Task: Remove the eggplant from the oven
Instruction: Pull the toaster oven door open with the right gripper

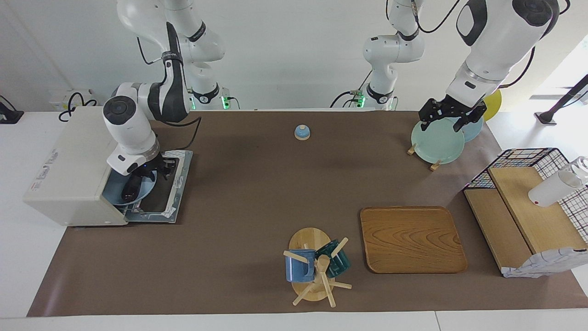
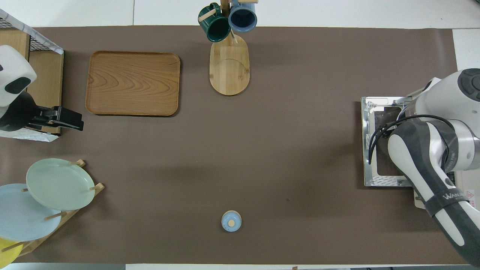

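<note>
At the facing view's left, the oven (image 1: 69, 170) stands open; the right gripper (image 1: 138, 181) reaches over a blue plate (image 1: 120, 195), fingers narrowed around the dark eggplant (image 1: 132, 187). Upper right, the left gripper (image 1: 451, 115) hangs wide above the plate rack (image 1: 435, 164).

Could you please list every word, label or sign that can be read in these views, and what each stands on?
"WAN...": white lettering on the dark band of the right arm, cut off after those letters.
Red print on the oven's top: too blurred to read.
Red-and-white warning sticker beside that arm: too small to read.
</note>
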Tool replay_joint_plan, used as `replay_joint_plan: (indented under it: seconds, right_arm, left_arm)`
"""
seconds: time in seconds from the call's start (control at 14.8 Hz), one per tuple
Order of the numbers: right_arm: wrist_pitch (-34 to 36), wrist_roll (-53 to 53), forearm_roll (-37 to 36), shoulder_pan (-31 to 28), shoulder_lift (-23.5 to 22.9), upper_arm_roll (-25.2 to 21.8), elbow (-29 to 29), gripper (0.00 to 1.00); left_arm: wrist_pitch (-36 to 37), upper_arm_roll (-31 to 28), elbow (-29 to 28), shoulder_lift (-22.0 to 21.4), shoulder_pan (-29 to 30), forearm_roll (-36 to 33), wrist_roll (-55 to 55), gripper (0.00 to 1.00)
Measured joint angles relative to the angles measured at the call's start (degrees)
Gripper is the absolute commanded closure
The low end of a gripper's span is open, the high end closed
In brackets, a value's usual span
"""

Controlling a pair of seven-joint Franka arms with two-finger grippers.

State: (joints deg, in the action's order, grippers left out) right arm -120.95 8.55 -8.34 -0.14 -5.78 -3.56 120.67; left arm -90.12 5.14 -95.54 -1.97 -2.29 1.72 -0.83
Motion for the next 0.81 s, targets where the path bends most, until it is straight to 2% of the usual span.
replay_joint_plan:
  seconds: [0.27,0.47,0.81]
  right_arm:
    - [-0.3,0.5,-6.1,0.0,0.4,0.1,0.6,1.00]
    - [1.8,0.5,-7.4,1.4,1.5,0.8,-0.1,1.00]
    - [7.0,-8.7,-7.0,14.0,1.3,1.4,-5.2,1.00]
  left_arm:
    - [0.0,0.0,0.0,0.0,0.0,0.0,0.0,0.00]
    - [0.0,0.0,0.0,0.0,0.0,0.0,0.0,0.00]
    - [0.0,0.0,0.0,0.0,0.0,0.0,0.0,0.00]
